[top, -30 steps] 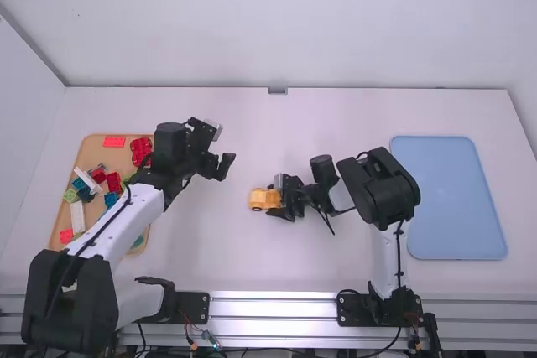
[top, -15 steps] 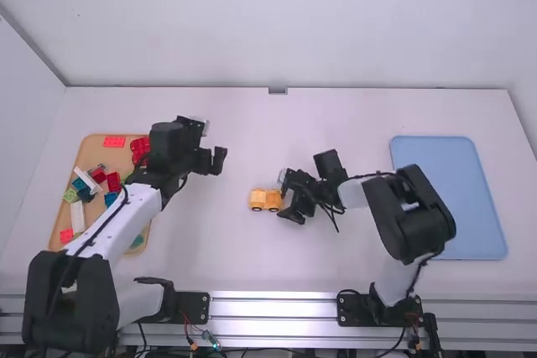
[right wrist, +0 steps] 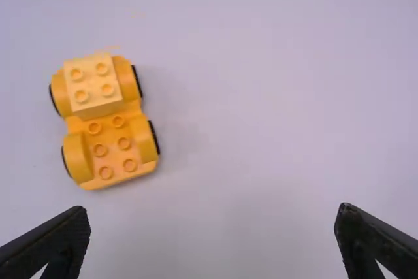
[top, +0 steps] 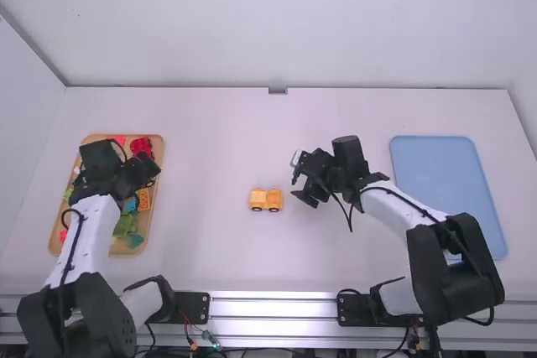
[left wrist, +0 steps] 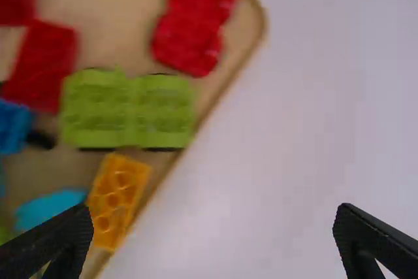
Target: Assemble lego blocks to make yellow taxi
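Mid-worktop (top: 218,140): the yellow car (top: 267,199), upright on its wheels. Body glossy plastic, narrow at the waist, rounded fenders arched over black-rimmed wheels. Small round studs stand proud on the bare end; a pale yellow block (right wrist: 93,86), squarish, four studs on top, sits on the other end between the fenders.

My right hand (top: 302,188) hangs beside the car, apart from it. Fingers spread wide, dark and matt, tapering to blunt tips.

My left hand (top: 149,172) is over the tan tray (left wrist: 117,4), its fingers likewise spread wide. Tray has a smooth floor, raised rim, rounded corners. Specimens within:
– orange brick (left wrist: 117,197), oblong, studded, close to the rim;
– teal piece (left wrist: 49,207), curved edge, next to the orange brick;
– green base (left wrist: 127,112), two squarish studded halves joined at a narrower middle;
– red base (left wrist: 194,21), lobed and soft-cornered, near the tray's corner;
– red block (left wrist: 47,66), plainer, straight-sided, near the green base.

Well off to my right, a pale blue tray (top: 449,199), flat and round-cornered, lies on the worktop.
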